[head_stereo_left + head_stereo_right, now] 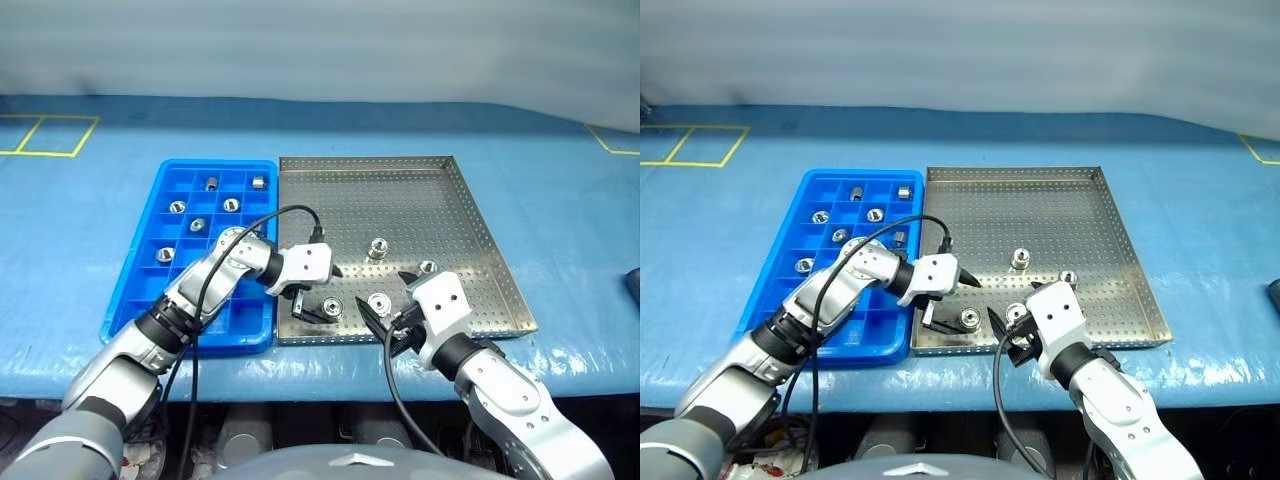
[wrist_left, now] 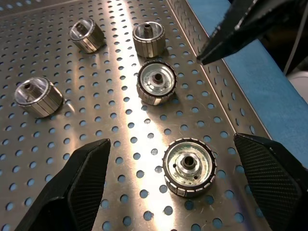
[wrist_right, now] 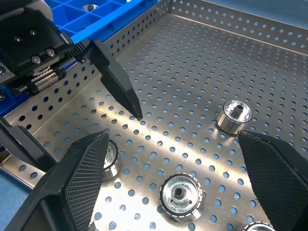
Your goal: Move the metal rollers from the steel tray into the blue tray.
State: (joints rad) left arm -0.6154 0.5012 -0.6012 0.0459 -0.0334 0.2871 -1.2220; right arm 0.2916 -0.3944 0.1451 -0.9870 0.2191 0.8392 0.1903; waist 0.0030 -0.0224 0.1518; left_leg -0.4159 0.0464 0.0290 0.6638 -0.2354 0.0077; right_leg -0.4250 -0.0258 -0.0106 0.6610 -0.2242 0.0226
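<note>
The steel tray lies right of the blue tray, rim to rim. Several metal rollers rest on its perforated floor near the front, among them one further back and one to the right. My left gripper hangs open low over the tray's front left corner, with a roller lying on the floor between its fingers, untouched. My right gripper is open too, just right of it, above another roller. Several rollers sit in the blue tray's cells, such as one.
The two grippers stand close together; the right one's finger reaches into the left wrist view, and the left one's finger into the right wrist view. A blue cloth covers the table, with yellow tape squares at the back left.
</note>
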